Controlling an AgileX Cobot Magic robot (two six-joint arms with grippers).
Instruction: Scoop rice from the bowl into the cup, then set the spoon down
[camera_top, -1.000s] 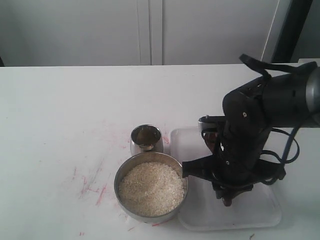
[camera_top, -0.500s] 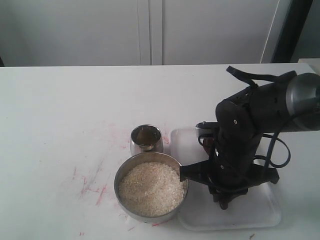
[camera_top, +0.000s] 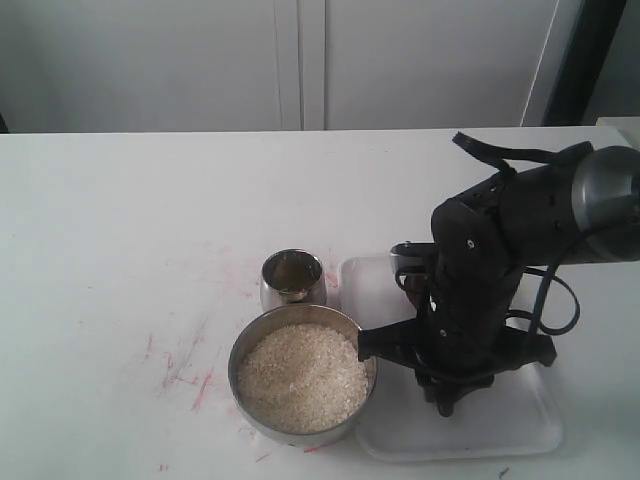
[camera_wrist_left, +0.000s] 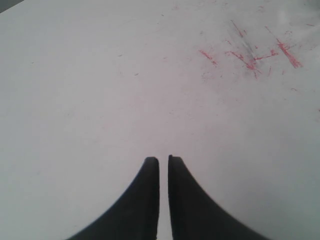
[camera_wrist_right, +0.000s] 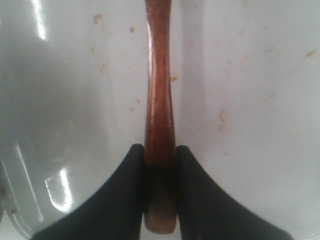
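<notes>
Grips the spoon (camera_wrist_right: 159, 100) in the right gripper (camera_wrist_right: 160, 150), jaws narrowed to the width of the handle and pressing the wood on both sides near its end. Points the handle straight out from the fingers over the floor of a white tray (camera_wrist_right: 250, 100) flecked with small brownish spots. Cuts the spoon's oval end off at the picture's edge. Cannot tell whether the spoon touches the tray.

In the exterior view, sets the right gripper (camera_top: 446, 400) low over the tray (camera_top: 510, 430), pointing down beneath the bent black arm (camera_top: 500, 240).

Finds the bowl (camera_top: 238, 360) just left of the tray, at its edge, with rice (camera_top: 303, 375) heaped close to the rim. Places the cup (camera_top: 293, 277) upright just behind the bowl, near the tray's far left corner, its inside too dark to read.

Closes the left gripper (camera_wrist_left: 163, 160) to a thin slit with nothing between the fingers, above the white table (camera_wrist_left: 100, 75) near red marks (camera_wrist_left: 250, 55). Shows more red marks (camera_top: 185, 375) on the table (camera_top: 150, 220) left of the bowl.
</notes>
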